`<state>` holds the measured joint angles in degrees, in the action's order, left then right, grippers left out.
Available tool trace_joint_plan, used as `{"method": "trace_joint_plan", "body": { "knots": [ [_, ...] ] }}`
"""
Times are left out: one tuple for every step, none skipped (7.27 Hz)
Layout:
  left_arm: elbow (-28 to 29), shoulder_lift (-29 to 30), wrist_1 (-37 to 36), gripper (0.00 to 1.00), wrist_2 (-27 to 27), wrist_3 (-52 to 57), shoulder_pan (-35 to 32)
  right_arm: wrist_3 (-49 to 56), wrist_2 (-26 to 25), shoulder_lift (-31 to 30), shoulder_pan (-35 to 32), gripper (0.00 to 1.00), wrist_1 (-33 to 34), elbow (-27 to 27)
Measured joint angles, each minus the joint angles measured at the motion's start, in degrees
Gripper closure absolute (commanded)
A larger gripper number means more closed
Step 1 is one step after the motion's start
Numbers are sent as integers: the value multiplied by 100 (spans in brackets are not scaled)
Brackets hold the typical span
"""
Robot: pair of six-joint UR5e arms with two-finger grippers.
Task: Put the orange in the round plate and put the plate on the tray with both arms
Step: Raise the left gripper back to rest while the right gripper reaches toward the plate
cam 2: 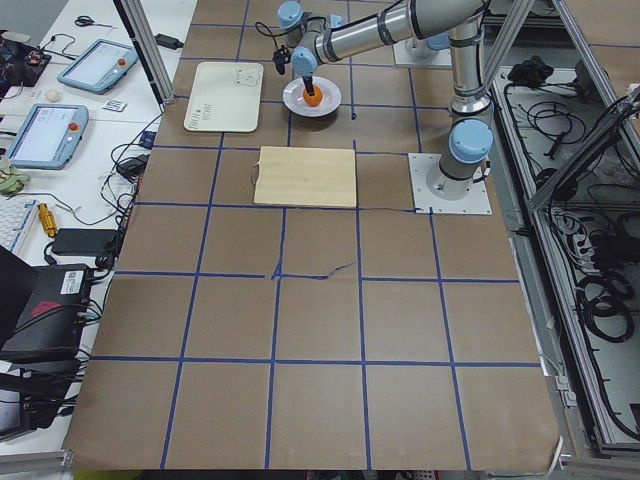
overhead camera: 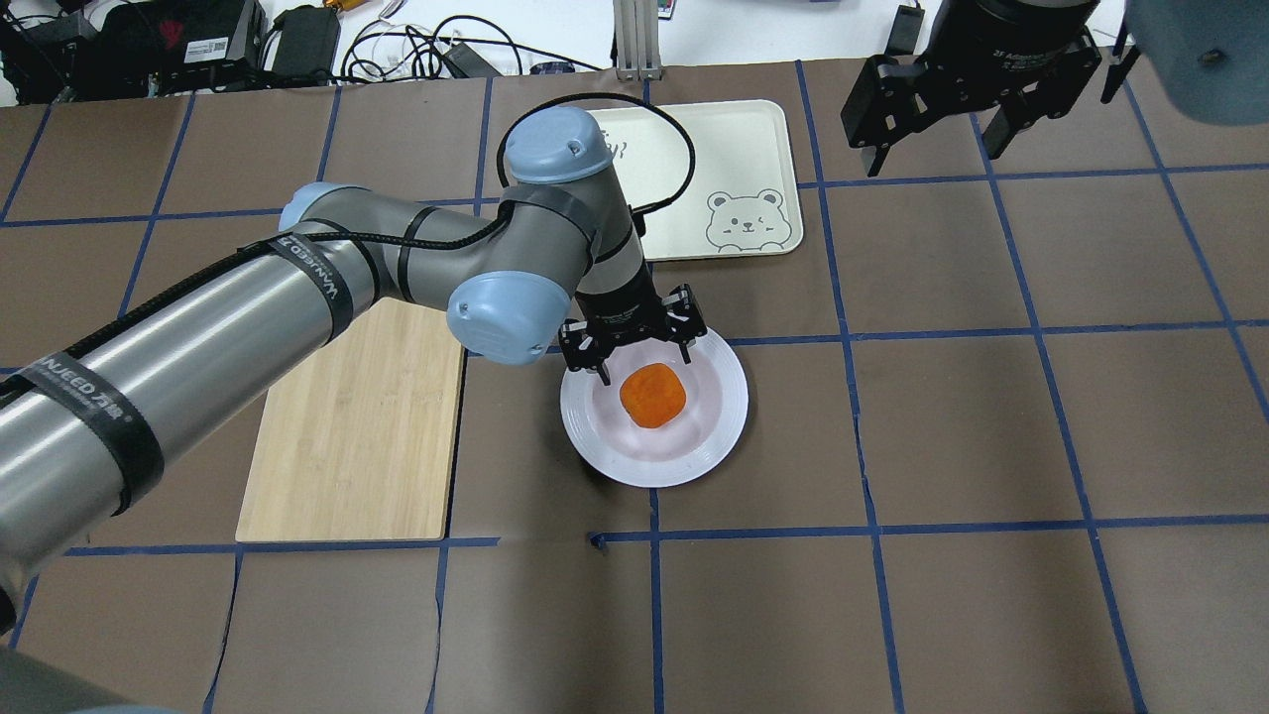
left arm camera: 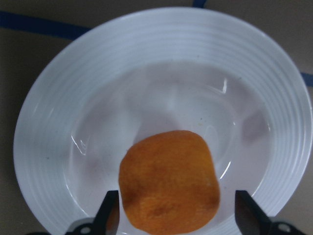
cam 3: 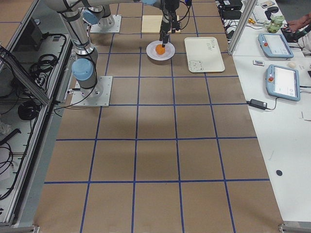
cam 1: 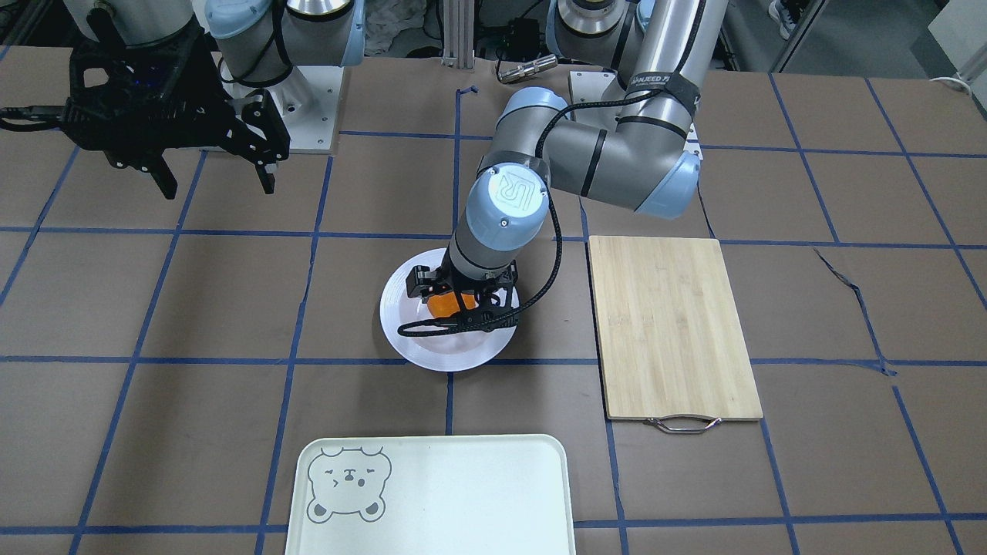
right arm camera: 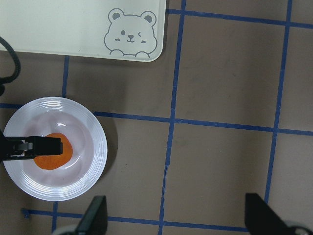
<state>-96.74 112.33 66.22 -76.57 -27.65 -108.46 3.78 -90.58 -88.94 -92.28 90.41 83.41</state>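
The small, bright-orange, blocky-rounded fruit [overhead camera: 652, 395] is lying in the sunken centre of the glossy white round plate [overhead camera: 722, 421]. The plate is sitting on the brown-papered bench [overhead camera: 991, 446] marked with blue tape lines. The left arm's black gripper [overhead camera: 642, 362] is hanging over the plate's far side, with its fingers spread and released.

The left wrist camera is showing this most clearly. A dark fingertip [left arm camera: 108, 211] is standing on each side of the orange [left arm camera: 168, 181], the left one just beside the skin and the other clearly apart from it. Ribbed white rim [left arm camera: 49, 122] is ringing the whole frame.

In the front-facing view the wrist is hiding much of the fruit [cam 1: 443, 306], so only an orange patch is peeking out between the black gripper parts [cam 1: 460, 301].

The pale cream-green rectangular tray with the grey bear face [overhead camera: 714, 149] is lying beyond the plate on the side away from the robot, near it but not touching. The right wrist camera is showing the brown gap between the tray [right arm camera: 73, 29] and the plate [right arm camera: 95, 152].

The bamboo cutting board [overhead camera: 357, 426] is lying to the robot's left of the plate, and its metal handle [cam 1: 682, 422] is showing in the front and left views.

The right gripper [overhead camera: 932, 149] is hovering high, well apart from the plate. Its fingers [right arm camera: 93, 215] are open wide and holding nothing.
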Motion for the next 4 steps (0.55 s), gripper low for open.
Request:
{"method": "trace_joint_plan", "body": {
  "knots": [
    [142,-264,265,0,-2,99,128,0,3,1,1,0,0,0],
    [373,-574,825,0,-2,290,279,4,10,16,17,0,-4,0],
    [650,-880,1489,0,-36,473,400,12,61,43,48,0,-5,0],
    [942,-1180,2156,0,-128,577,470,15,167,65,73,0,12,2]
  ]
}}
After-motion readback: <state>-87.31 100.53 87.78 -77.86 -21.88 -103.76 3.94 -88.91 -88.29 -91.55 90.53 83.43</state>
